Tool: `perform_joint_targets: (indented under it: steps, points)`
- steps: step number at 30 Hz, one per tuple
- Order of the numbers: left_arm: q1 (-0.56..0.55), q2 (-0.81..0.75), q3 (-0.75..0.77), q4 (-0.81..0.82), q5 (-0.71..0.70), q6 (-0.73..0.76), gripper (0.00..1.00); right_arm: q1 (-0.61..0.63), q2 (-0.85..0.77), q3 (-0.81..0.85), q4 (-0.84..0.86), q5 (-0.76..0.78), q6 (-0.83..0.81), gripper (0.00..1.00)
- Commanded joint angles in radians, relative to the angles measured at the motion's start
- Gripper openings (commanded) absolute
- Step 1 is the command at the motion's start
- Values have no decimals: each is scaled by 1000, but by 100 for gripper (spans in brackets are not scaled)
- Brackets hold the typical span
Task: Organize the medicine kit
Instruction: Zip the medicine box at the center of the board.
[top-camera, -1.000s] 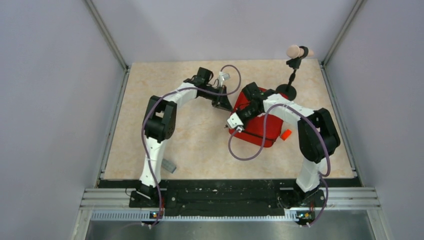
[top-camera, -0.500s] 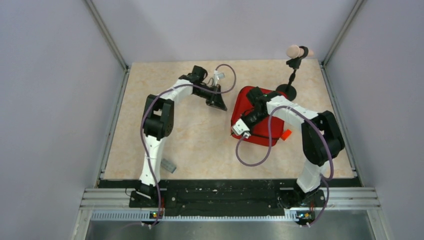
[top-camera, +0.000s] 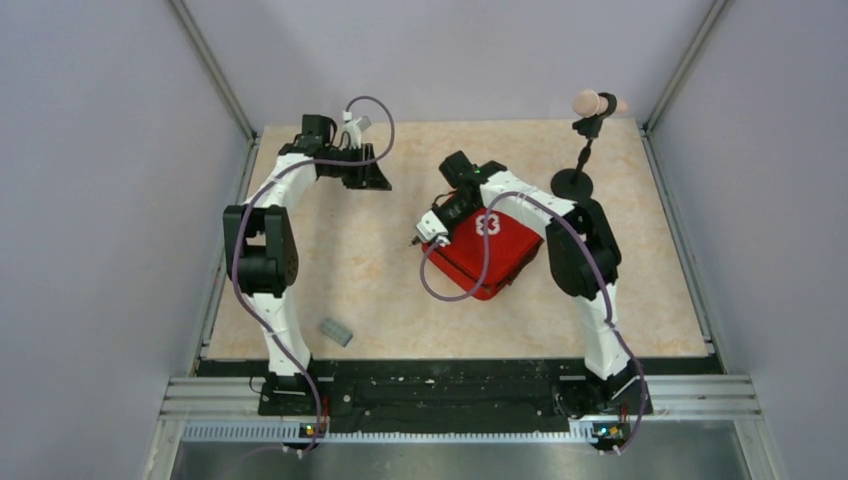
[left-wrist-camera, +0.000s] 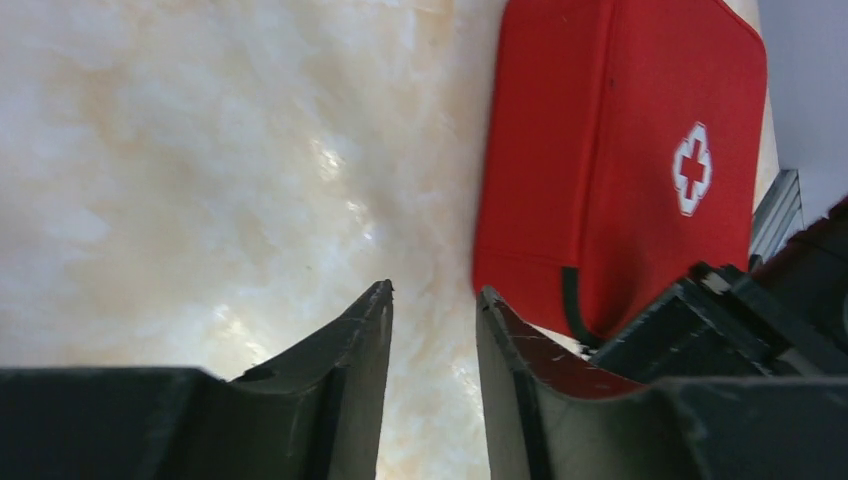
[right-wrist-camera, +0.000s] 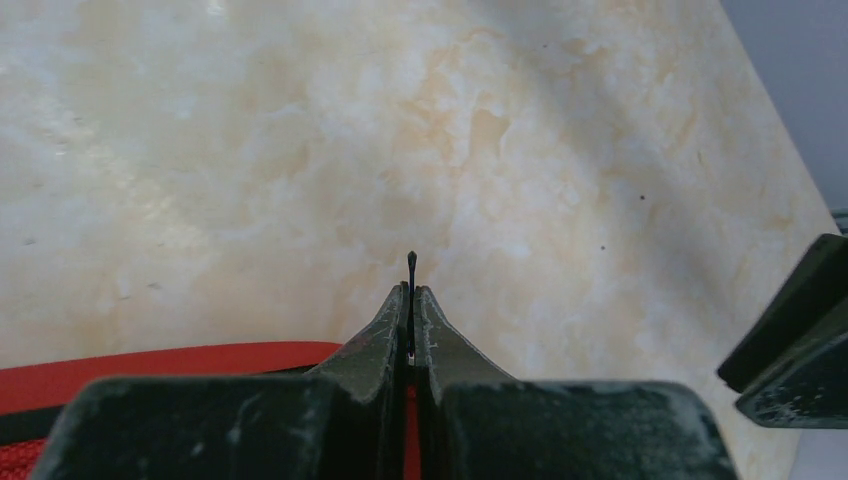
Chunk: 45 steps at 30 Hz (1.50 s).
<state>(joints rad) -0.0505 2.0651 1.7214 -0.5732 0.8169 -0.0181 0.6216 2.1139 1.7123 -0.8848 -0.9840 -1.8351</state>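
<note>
While the medicine kit (top-camera: 500, 255) lies right of centre on the table (top-camera: 330, 260) from above, the right gripper (top-camera: 430, 235) meets its left corner; left wrist shows the left gripper (left-wrist-camera: 432, 310) slightly parted, empty; right wrist shows jaws pinched on a thin black tab, likely the zipper pull (right-wrist-camera: 411, 262); the soft pouch is probably light and best worked by that pull.

Closed red medicine kit (top-camera: 510, 250), right end effector (top-camera: 428, 236) at its left corner

Left arm (top-camera: 285, 335) and right arm (top-camera: 598, 335): white tubular links, black joint housings, and black bases at the 6 o'clock edge of the overhead view. One purple cable (top-camera: 455, 297) runs along each arm and forms a free loop near the wrist. Left gripper (left-wrist-camera: 435, 290) and right gripper (right-wrist-camera: 411, 292): matt dark-grey tapered fingers with scuffed, scratched surfaces.
</note>
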Motion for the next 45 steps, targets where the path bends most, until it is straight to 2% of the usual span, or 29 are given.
perform_joint_targets:
  steps: [1,4,7,12,13,15,17,18,21,24,27,30,33,37,45]
  points:
    - [-41,-127,-128,84,-23,-34,46,29,77,111,41,-1,59,0]
    - [-95,-78,-113,88,7,-75,56,22,26,28,32,12,39,0]
    - [-169,-2,-64,87,52,-123,61,22,-37,-90,66,18,9,0]
    - [-277,108,37,-56,-9,-33,58,30,-82,-181,137,33,41,0]
    - [-291,130,68,-96,-25,-18,54,30,-86,-190,153,37,56,0]
    - [-309,164,79,-133,-61,-11,36,32,-93,-209,186,43,77,0]
    - [-311,172,50,-127,-83,-1,1,33,-96,-221,206,47,88,0]
    - [-311,173,41,-129,-90,8,0,34,-100,-224,209,49,93,0]
    - [-304,186,64,-180,-123,86,0,33,-136,-248,188,60,99,0]
    - [-284,199,124,-207,-173,153,0,29,-194,-294,43,83,-5,0]
    - [-249,244,241,-241,-202,213,0,-10,-232,-327,-107,108,-73,0]
    - [-224,308,386,-304,-217,261,0,-61,-279,-379,-185,134,-128,0]
    - [-207,345,469,-349,-221,294,0,-97,-334,-432,-262,171,-192,0]
    - [-195,353,478,-370,-230,333,0,-139,-396,-493,-386,240,-301,0]
    - [-174,352,455,-349,-227,329,0,-249,-442,-557,-424,397,-430,0]
